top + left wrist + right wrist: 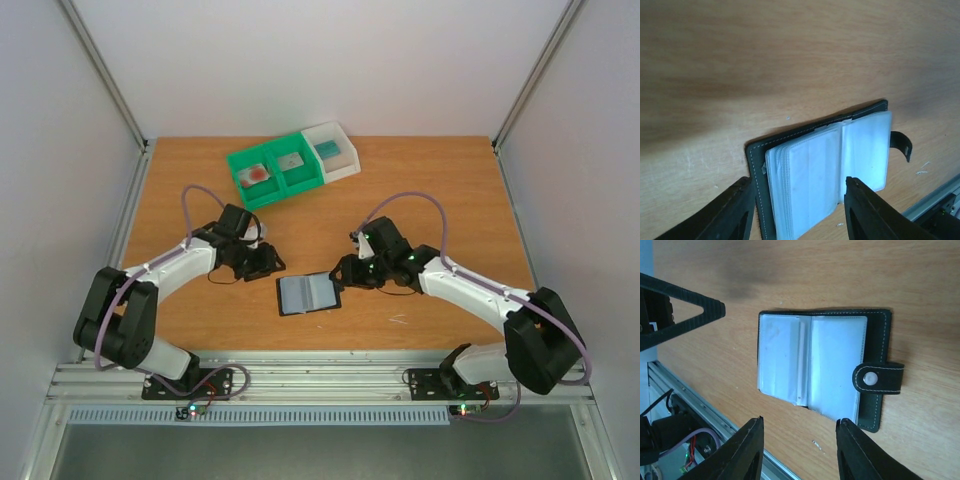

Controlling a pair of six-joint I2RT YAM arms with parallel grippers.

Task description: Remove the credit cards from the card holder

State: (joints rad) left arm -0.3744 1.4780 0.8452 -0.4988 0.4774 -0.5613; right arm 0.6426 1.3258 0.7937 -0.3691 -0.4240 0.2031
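Observation:
The card holder (308, 293) lies spread open on the table between my two grippers, grey-blue pockets up, with its clasp tab (877, 378) to one side. I cannot make out any cards in its pockets. My left gripper (262, 262) is at its left edge, jaws open; in the left wrist view the holder's (815, 170) stack of pockets sits between the fingers (735, 210). My right gripper (800, 419) is open at the holder's (815, 360) right edge, holding nothing. One of the credit cards (257, 175), with a red blotch, lies in the green bin (240, 160).
The green bin has a second compartment with a pale card (291, 162). A white bin (347, 160) joins it at its right end and holds something teal. The metal rail (690, 390) of the near table edge runs well clear of the right gripper.

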